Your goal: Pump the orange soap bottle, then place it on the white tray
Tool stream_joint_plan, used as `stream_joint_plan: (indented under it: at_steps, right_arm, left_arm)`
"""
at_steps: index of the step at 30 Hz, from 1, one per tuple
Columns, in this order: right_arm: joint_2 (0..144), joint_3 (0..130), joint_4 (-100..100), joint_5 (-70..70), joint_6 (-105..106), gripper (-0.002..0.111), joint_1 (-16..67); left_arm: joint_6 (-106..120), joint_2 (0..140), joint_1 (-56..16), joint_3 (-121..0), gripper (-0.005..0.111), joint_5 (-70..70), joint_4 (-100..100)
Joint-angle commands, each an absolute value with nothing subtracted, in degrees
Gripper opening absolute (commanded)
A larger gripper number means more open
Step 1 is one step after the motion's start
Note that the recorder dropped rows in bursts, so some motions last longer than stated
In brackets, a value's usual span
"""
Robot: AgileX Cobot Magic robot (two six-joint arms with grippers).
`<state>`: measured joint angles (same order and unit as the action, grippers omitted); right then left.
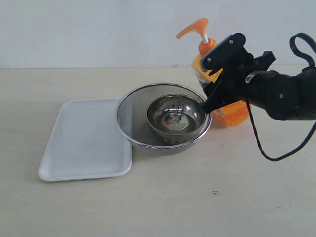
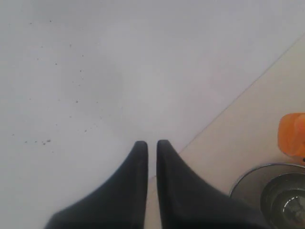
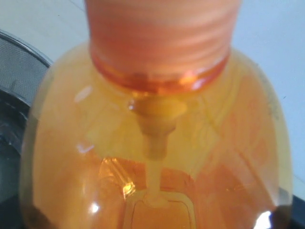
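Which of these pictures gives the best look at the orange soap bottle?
The exterior view: the orange soap bottle shows nearly whole, pump to base. The right wrist view is filled by its neck and shoulder alone; the left wrist view catches only an orange sliver.

There is one orange soap bottle (image 1: pixel 233 112), one white tray (image 1: pixel 84 140), one round mesh strainer (image 1: pixel 132 116), one steel bowl (image 1: pixel 158 116) and one table (image 1: pixel 197 197). Two grippers are visible, the left gripper (image 2: pixel 151 145) and the right gripper (image 1: pixel 203 86), each with two black fingers (image 2: pixel 136 162). One black cable (image 1: pixel 261 143) is also there.
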<state>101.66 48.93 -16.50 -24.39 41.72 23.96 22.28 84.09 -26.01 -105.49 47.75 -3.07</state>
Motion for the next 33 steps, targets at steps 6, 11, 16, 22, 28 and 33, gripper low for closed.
stream_joint_plan:
  at_steps: [6,11,16,22,28,33]
  right_arm:
    - [101.2,49.2,-15.8,-24.9,40.4,0.000,24.0]
    - [101.2,49.2,-15.8,-24.9,40.0,0.000,24.0]
    - [101.2,49.2,-15.8,-24.9,39.9,0.000,24.0]
    - [101.2,49.2,-15.8,-24.9,39.9,0.000,24.0]
    - [101.2,49.2,-15.8,-24.9,39.6,0.000,24.0]
    - [101.2,49.2,-15.8,-24.9,39.6,0.000,24.0]
  left_arm:
    - [14.8,77.3,-25.8,-105.4,0.005,57.4,-10.6]
    - [14.0,72.5,-25.8,-105.4,0.005,60.8,-10.7]
    - [13.3,68.1,-25.8,-105.4,0.005,64.0,-11.4]
    - [12.3,64.8,-25.8,-105.4,0.005,70.0,-14.3]
    - [11.3,61.0,-25.8,-102.7,0.005,70.0,-17.9]
    - [11.3,57.0,-25.8,-97.5,0.005,70.0,-17.9]
